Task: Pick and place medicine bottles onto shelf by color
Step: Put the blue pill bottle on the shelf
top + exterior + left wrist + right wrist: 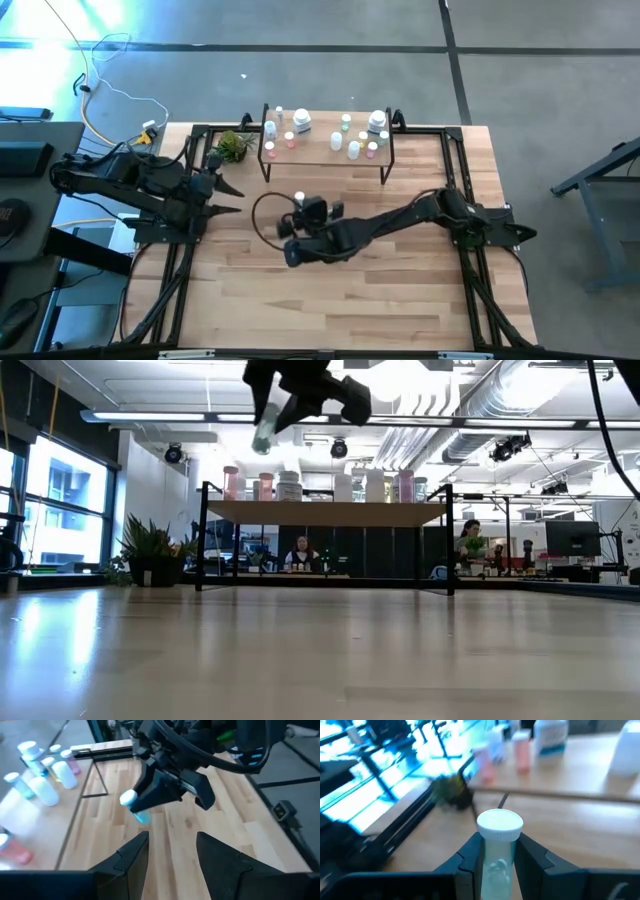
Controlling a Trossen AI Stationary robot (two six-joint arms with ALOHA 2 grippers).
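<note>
High view: right hand [297, 203] mid-surface, raised, clamped on pale green white-capped bottle [498, 845], at about 6 o'clock from shelf [325, 150]. Shelf at 12 o'clock edge of surface [400, 290], carrying white, pink, green bottles. Left hand [228, 198] at 9 o'clock side, fingers part-open, empty. Potted plant [233, 146] beside shelf.

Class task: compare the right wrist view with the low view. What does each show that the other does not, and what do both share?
Only the right wrist view shows close up the right hand shut on a white-capped bottle, with wooden tabletop below it.

Only the low view shows the clear space under the shelf and people in the room behind.

Both show the held bottle raised off the table and bottles standing on the shelf, and the potted plant.
</note>
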